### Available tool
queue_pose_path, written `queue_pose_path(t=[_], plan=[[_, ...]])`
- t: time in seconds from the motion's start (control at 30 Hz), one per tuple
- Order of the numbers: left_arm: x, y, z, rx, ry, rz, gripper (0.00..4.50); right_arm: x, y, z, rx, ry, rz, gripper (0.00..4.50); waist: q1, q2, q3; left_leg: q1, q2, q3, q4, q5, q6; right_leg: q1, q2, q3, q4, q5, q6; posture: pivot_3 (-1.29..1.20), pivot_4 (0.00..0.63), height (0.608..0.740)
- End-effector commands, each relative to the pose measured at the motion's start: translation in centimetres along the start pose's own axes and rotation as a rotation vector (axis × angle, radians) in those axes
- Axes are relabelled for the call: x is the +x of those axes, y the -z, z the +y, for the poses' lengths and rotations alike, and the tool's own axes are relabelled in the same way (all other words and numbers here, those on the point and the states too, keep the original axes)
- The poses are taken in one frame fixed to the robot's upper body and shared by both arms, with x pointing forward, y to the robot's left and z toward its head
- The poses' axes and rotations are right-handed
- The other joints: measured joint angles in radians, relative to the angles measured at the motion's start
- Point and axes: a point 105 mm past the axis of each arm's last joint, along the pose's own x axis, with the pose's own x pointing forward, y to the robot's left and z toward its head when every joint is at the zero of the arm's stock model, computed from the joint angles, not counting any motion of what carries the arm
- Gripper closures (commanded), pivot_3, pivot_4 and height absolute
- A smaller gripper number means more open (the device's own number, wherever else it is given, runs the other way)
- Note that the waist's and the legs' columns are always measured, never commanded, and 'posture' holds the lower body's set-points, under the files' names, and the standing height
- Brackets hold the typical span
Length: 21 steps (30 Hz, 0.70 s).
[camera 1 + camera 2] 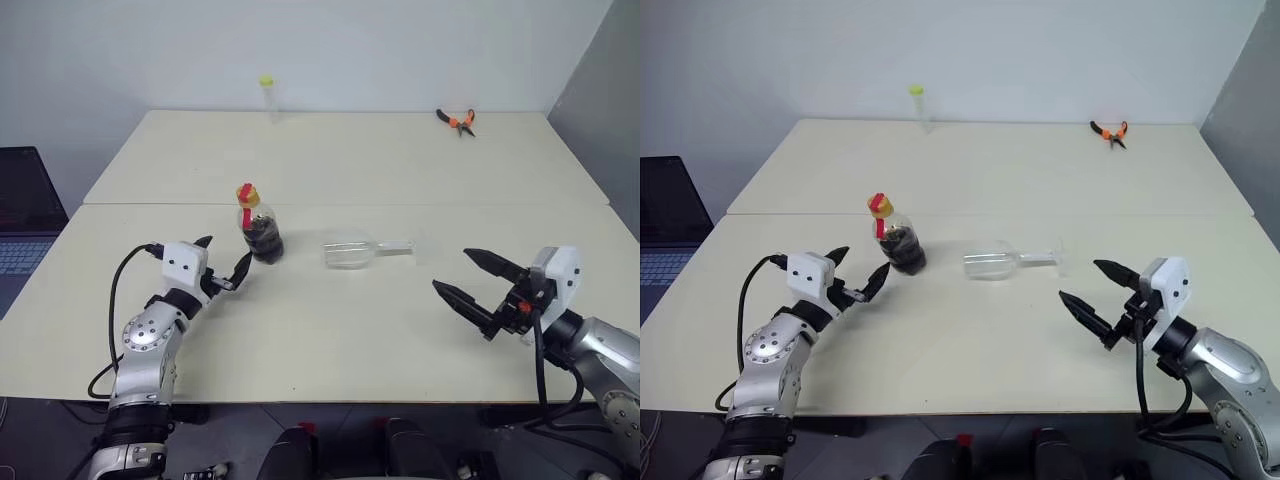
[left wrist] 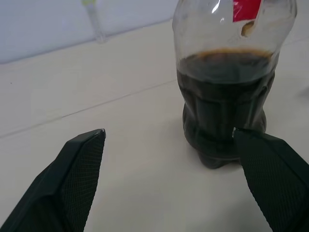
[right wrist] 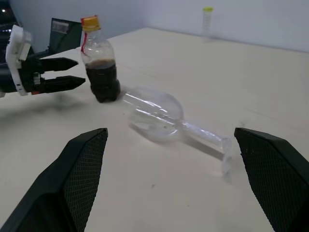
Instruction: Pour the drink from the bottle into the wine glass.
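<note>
Left end effector (image 1: pixel 222 264) level, spread wide beside upright bottle (image 1: pixel 262 232).

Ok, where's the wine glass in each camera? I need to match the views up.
Left eye view: wine glass on its side at table centre, right of the bottle, foot pointing right.
Right eye view: wine glass same spot, right of the bottle.
Left wrist view: not in it.
Right wrist view: wine glass lying centre, bowl near the bottle.
Shared landmark: the bottle's dark drink.

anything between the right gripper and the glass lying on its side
No, just bare table between the open right gripper and the glass, as the head views show.
</note>
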Motion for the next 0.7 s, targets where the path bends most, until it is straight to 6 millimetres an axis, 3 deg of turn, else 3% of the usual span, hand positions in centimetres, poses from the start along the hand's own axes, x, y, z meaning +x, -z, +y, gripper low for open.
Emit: queue_pose_path(t=[0.03, 0.43, 0.7], plan=[[1.0, -0.8, -0.2, 0.031, 0.035, -0.01, 0.04, 0.5, -1.5, 0.7, -0.041, -0.041, -0.038, 0.0, 0.002, -0.001, 0.0, 0.0, 0.0, 0.0, 0.0, 0.0, 0.0, 0.0, 0.0, 0.0, 0.0, 0.0, 0.0, 0.0, 0.15, 0.74], [4.4, -1.6, -2.1, -0.004, 0.091, -0.065, 0.04, 1.1, -1.8, 1.0, -0.078, -0.077, -0.034, 0.0, 0.021, -0.003, 0.001, -0.001, -0.001, 0.0, 0.001, 0.0, 0.0, 0.0, 0.0, -0.001, 0.0, 0.0, 0.0, 0.0, 0.15, 0.74], [4.0, -1.5, -2.6, -0.012, 0.111, -0.073, 0.04, 0.8, -1.8, 1.3, -0.079, -0.078, -0.031, 0.0, 0.02, -0.003, 0.002, 0.0, 0.0, 0.0, 0.001, 0.0, 0.0, 0.0, 0.0, 0.0, 0.0, 0.0, 0.0, 0.0, 0.15, 0.74]])
